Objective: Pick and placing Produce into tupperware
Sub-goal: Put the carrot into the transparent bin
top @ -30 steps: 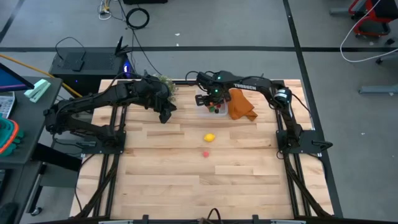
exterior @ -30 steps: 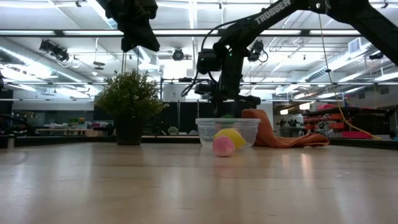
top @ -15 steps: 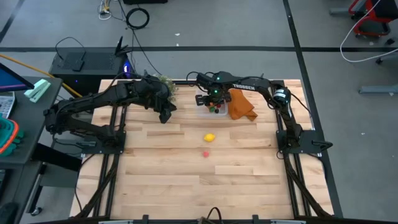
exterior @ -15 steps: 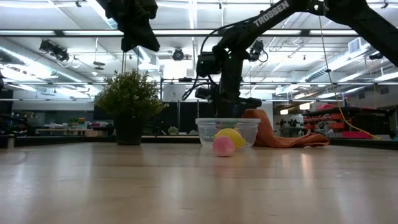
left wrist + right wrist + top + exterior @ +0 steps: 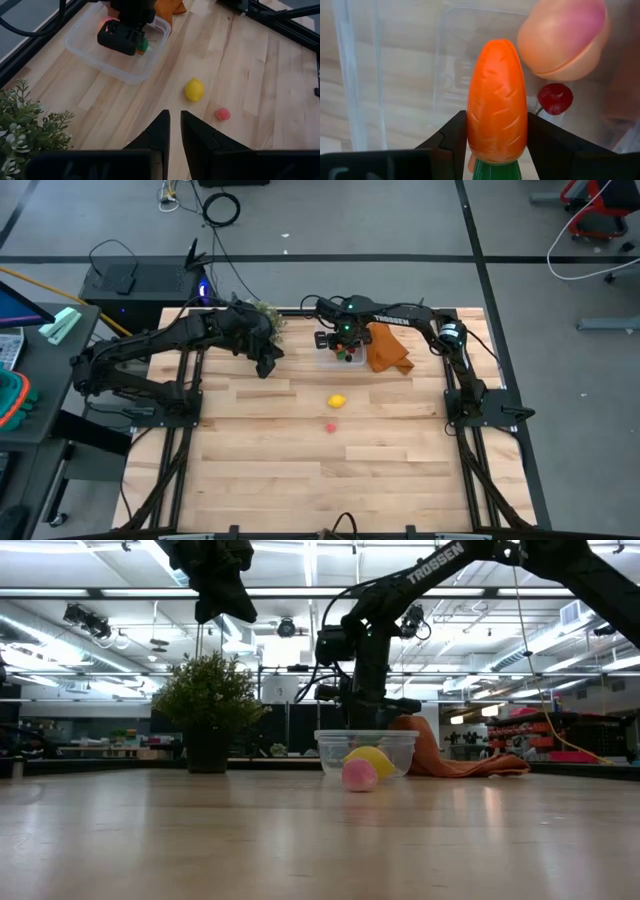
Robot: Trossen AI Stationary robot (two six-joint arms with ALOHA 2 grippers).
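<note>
My right gripper [image 5: 345,346] hangs over the clear tupperware [image 5: 366,752] at the table's far side, shut on the orange carrot [image 5: 496,100]. A peach-pink fruit [image 5: 565,35] and a small red berry [image 5: 555,97] lie on the box floor. The yellow lemon [image 5: 337,401] and a small pink-red fruit [image 5: 331,426] lie on the table nearer the front. My left gripper [image 5: 268,365] is shut and empty, raised left of the box; its own view shows the lemon [image 5: 194,89] and the fruit [image 5: 223,114] beyond its fingers. My right gripper pinches the carrot between its two fingers, on the sides of the orange body near the green top [image 5: 496,167]. The fingers point down into the box and lie across the carrot. The carrot's tip [image 5: 496,47] points at the table's far edge; whether it touches the box floor, I cannot tell.
An orange cloth [image 5: 386,350] lies bunched right of the tupperware. A bushy green plant [image 5: 264,314] stands at the far edge, left of the box, close to my left arm. Bare wood spreads toward the table's near edge.
My right gripper has stayed over the tupperware with the carrot, while the arm behind it has shifted slightly. The lemon and the pink-red fruit have not moved.
</note>
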